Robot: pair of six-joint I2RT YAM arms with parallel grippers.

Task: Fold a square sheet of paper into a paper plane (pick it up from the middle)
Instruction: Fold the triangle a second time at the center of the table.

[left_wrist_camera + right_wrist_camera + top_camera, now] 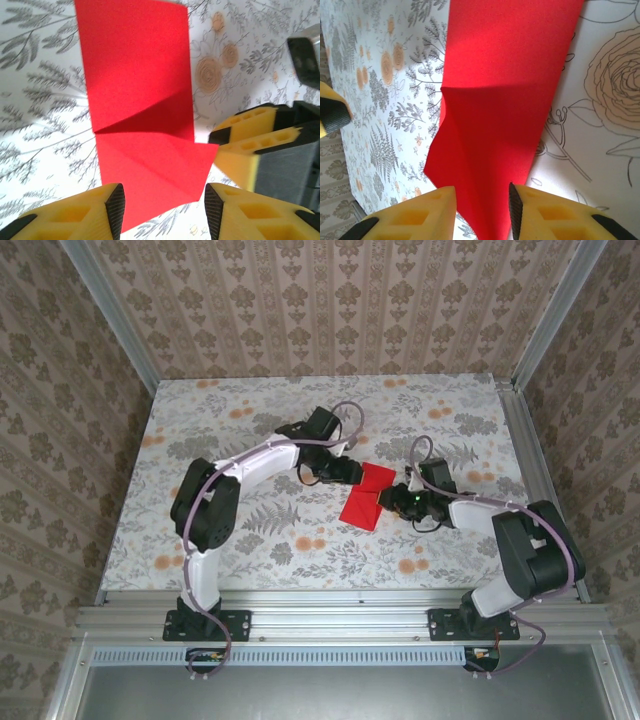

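The red sheet of paper [366, 496] lies on the flowered table between my two grippers, bent along a crease across its middle. In the left wrist view the sheet of paper [140, 100] runs away from me, and one corner reaches between the fingers of my open left gripper [165, 210]. My left gripper [348, 473] is at the sheet's far left edge. My right gripper [402, 502] is at its right edge. In the right wrist view the sheet of paper [505, 90] narrows to a raised ridge between the spread fingers of my right gripper [480, 212], with table showing beside it.
The right gripper's yellow fingers [250, 145] come close to the sheet's right corner in the left wrist view. A left fingertip [332, 110] shows at the left edge of the right wrist view. Metal rails [340, 615] frame the flowered tabletop [250, 430], with papered walls around it.
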